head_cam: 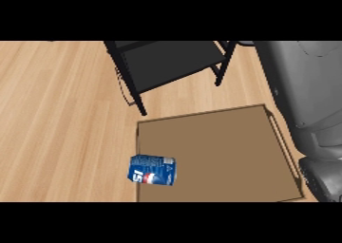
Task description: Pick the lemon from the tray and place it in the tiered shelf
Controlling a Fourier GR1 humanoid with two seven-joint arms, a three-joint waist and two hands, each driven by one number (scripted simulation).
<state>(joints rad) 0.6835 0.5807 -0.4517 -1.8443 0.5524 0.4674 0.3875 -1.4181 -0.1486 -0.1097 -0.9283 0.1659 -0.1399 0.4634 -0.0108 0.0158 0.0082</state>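
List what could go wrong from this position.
1. No lemon shows on the tray, so the pick has no visible target; it may be hidden under the grey forearm.
2. The blue can lies across the tray's left edge and could be knocked off by a sweep.
3. The forearm crowds the tiered shelf, and its leg could be clipped during placing.
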